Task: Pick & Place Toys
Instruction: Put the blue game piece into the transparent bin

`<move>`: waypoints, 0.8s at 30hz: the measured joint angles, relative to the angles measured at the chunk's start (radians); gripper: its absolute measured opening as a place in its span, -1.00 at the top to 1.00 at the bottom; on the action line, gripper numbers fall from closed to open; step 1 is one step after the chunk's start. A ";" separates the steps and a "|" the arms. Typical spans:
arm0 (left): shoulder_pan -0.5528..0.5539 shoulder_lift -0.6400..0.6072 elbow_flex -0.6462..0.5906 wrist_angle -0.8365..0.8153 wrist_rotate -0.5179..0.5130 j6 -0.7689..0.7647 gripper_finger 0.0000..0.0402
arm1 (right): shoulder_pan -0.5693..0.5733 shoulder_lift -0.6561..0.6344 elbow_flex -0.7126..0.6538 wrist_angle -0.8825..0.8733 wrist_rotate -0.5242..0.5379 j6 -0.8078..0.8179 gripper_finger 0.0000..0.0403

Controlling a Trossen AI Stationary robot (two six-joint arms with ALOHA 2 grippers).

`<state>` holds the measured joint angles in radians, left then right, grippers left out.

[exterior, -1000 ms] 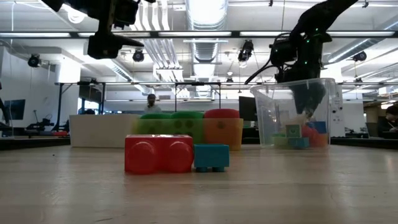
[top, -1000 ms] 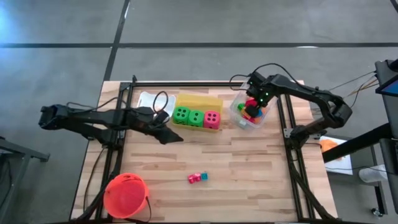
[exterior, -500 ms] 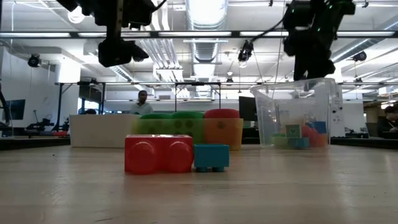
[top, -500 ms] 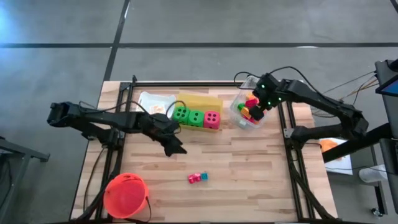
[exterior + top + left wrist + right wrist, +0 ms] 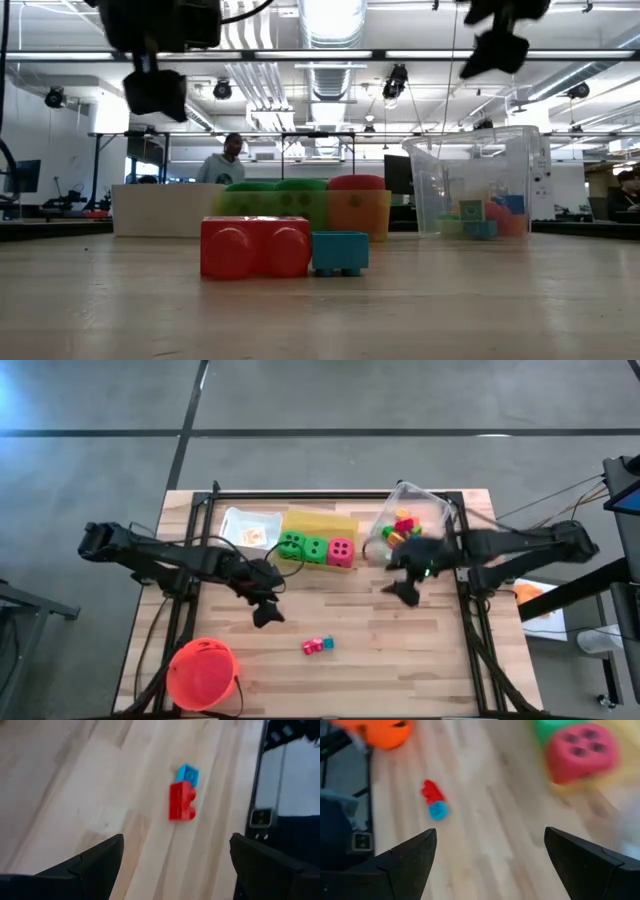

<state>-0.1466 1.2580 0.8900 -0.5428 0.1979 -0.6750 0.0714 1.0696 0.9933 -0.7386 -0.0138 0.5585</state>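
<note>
Two arms, one loose pair of blocks

Both sets of jaws stand wide and empty. Your left gripper (image 5: 262, 616) hangs over the tabletop (image 5: 400, 640) near the red block (image 5: 313, 647) and blue block (image 5: 327, 644), which lie touching on bare wood, well apart from the bins. That reads as your next pick. Your right gripper (image 5: 408, 595) hovers just beside the clear bin (image 5: 432, 512), where other small blocks already sit. The dice (image 5: 316, 549) rest in a row inside the yellow bin (image 5: 320, 522).
</note>
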 joint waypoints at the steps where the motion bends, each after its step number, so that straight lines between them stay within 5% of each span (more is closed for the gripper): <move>1: -0.008 -0.003 -0.009 -0.006 -0.001 -0.001 -0.74 | 0.054 0.016 0.000 0.038 0.034 0.009 -0.81; 8: -0.032 -0.013 -0.075 -0.065 0.003 -0.022 -0.74 | 0.254 0.184 0.000 0.179 0.152 0.010 -0.80; 24: -0.035 -0.013 -0.119 -0.172 0.065 -0.055 -0.74 | 0.298 0.582 0.057 0.470 0.061 -0.118 -0.80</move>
<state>-0.1818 1.2446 0.7708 -0.7144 0.2624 -0.7298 0.3691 1.6518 1.0501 -0.2683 0.0474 0.4406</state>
